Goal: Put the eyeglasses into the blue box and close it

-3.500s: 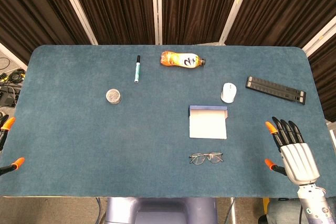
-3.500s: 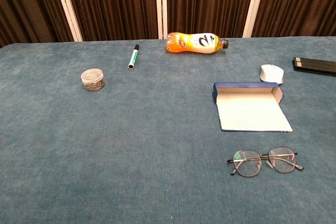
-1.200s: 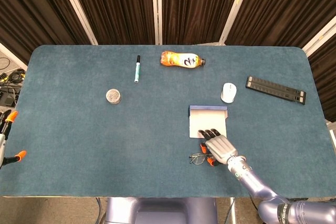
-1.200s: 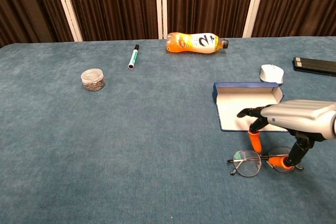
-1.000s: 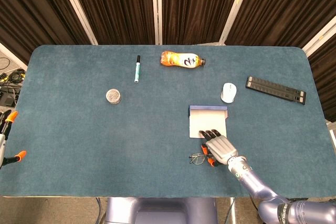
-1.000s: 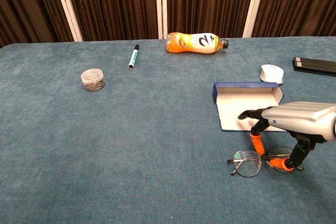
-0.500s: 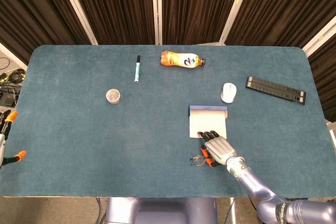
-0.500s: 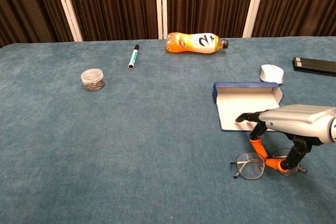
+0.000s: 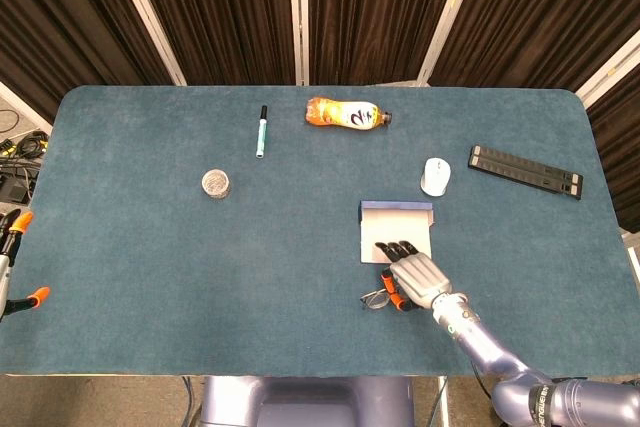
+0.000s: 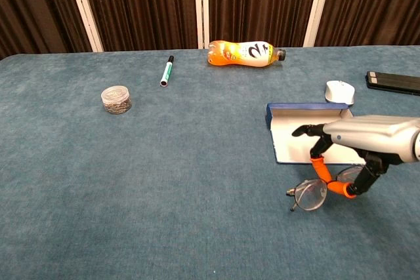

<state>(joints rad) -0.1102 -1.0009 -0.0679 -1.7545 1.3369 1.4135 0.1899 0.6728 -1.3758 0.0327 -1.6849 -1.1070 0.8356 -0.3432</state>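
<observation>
The eyeglasses (image 10: 310, 195) have thin dark wire frames and hang tilted just above the cloth. My right hand (image 10: 367, 137) pinches them at the bridge between orange fingertips (image 10: 319, 167). In the head view the right hand (image 9: 415, 279) covers most of the eyeglasses (image 9: 374, 298); only the left lens shows. The blue box (image 10: 304, 106) lies open with a white inside, just beyond the hand; the dark fingers reach over the near edge of the blue box (image 9: 396, 206). Only two orange tips of my left hand (image 9: 14, 223) show at the far left edge, spread apart with nothing between them.
An orange bottle (image 9: 345, 113) lies at the back centre, with a green marker (image 9: 262, 131) and a round tin (image 9: 216, 183) to its left. A white mouse (image 9: 436, 176) sits right behind the box. A black bar (image 9: 525, 171) lies at the right.
My right hand came in from the right edge and settled over the eyeglasses. It pinched them and has lifted them off the cloth, tilted, a little toward the box.
</observation>
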